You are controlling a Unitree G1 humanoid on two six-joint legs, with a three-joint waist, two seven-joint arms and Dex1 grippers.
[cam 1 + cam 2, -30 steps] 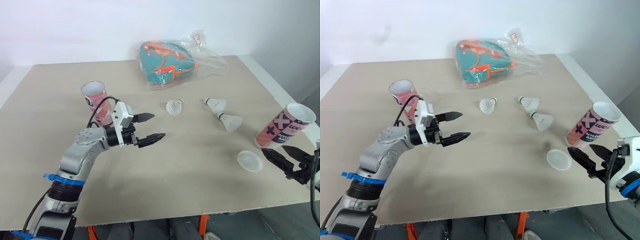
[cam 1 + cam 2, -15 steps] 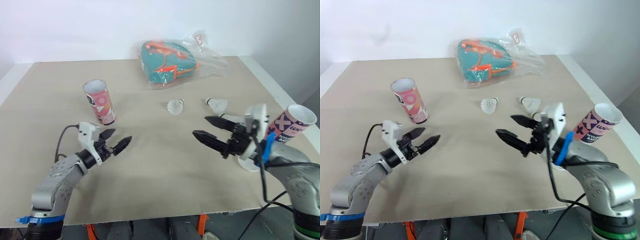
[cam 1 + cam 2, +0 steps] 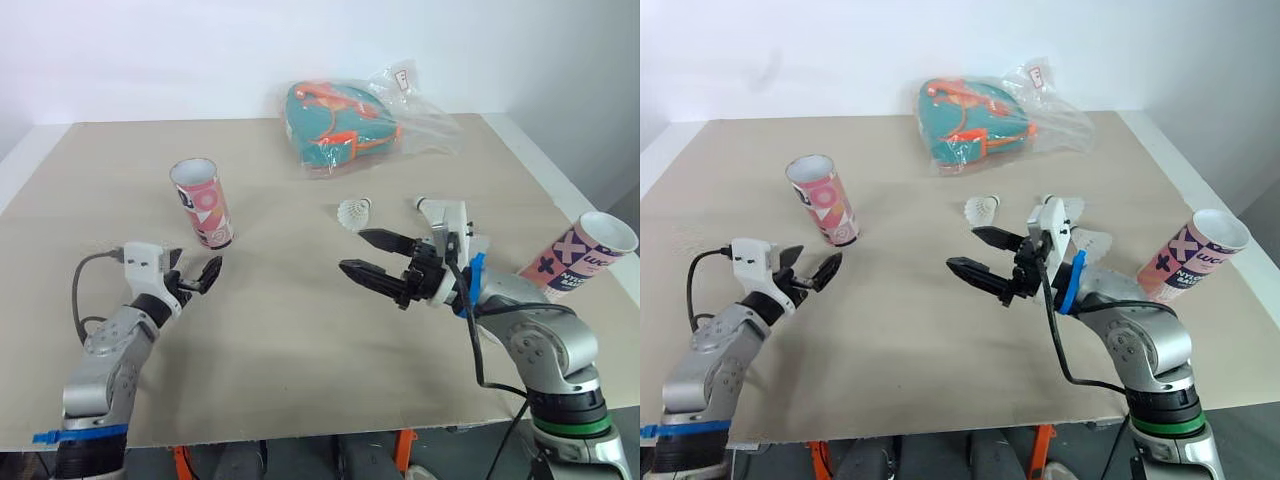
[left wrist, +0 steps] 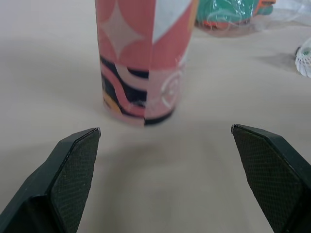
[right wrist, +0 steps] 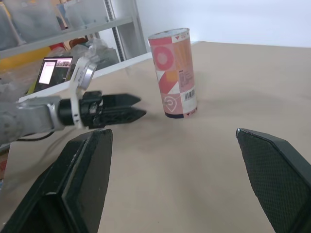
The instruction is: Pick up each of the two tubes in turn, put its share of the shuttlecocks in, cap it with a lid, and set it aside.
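A pink patterned tube (image 3: 203, 203) stands upright and open-topped at the left of the table. My left gripper (image 3: 205, 275) sits just in front of it, open and empty; in the left wrist view the tube (image 4: 143, 58) stands a little beyond the fingers (image 4: 73, 165). A second tube (image 3: 588, 255) stands upright at the right edge. My right gripper (image 3: 352, 252) hovers open over the table's middle, pointing left at the first tube (image 5: 175, 73). Three shuttlecocks lie behind it: one (image 3: 353, 212), another (image 3: 432, 208), and a third (image 3: 1092, 243) partly hidden by the right wrist.
A teal and orange bag in clear plastic (image 3: 340, 125) lies at the back centre. The table's front edge runs close below both arms, and its right edge runs next to the second tube. Shelving (image 5: 58, 29) stands beyond the table's left side.
My left arm pulled back from the middle to the near left, in front of the pink tube. My right arm swung in from the right edge to the table's middle.
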